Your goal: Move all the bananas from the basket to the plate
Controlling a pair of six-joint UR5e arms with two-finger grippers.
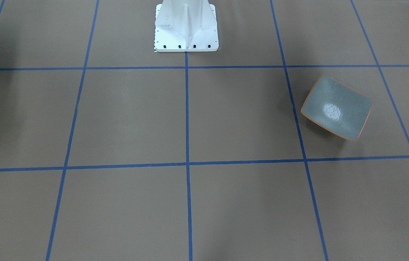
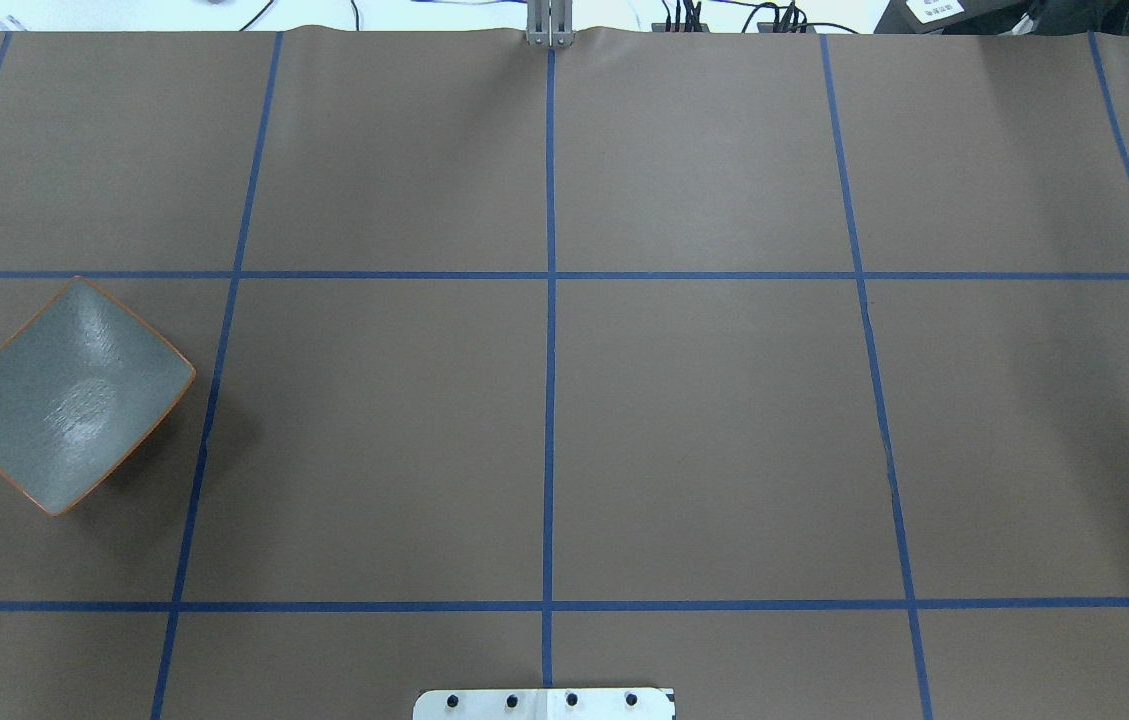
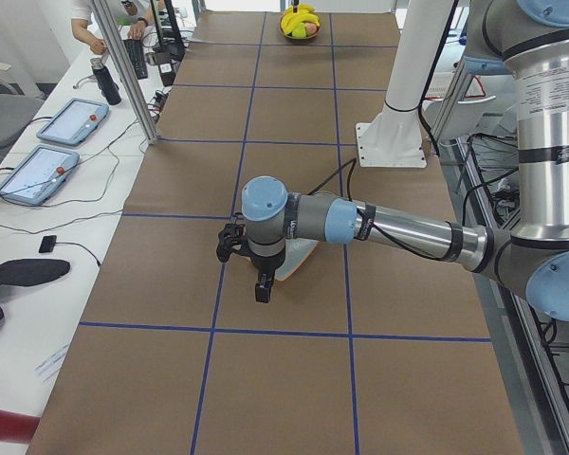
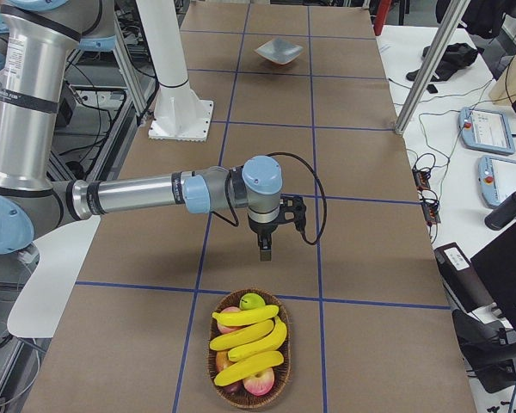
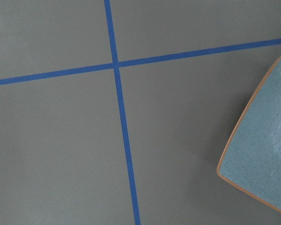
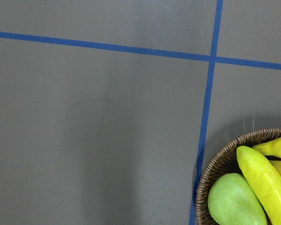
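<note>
We see the bananas (image 4: 245,334) heaped in the basket (image 6: 213,166) at the right end of the table (image 2: 704,420). They lie on top of red apples (image 4: 258,381), with a green fruit (image 6: 234,201) against the rim. The plate (image 2: 64,395) sits at the far left end, turned corner-on. One orange-rimmed corner lies just beside a line of blue tape (image 2: 549,400), and another comes close to the overhead view's left border. A long stretch of brown table lies between basket and plate, crossed only by the tape grid and flanked by the white pedestal (image 1: 186,25) at the robot's side. The left gripper (image 3: 263,289) hangs fingers-down just beside the plate, part of which is hidden behind the arm in the side view. Its wrist camera catches the plate's corner at the picture's right edge, next to a tape crossing. The right gripper (image 4: 265,248) hangs over the table near the basket, apart from it. Its wrist camera shows the woven rim in the lower right corner. Both grippers appear only in the side views, so we cannot tell how far either is parted; nothing is seen between their fingers.
</note>
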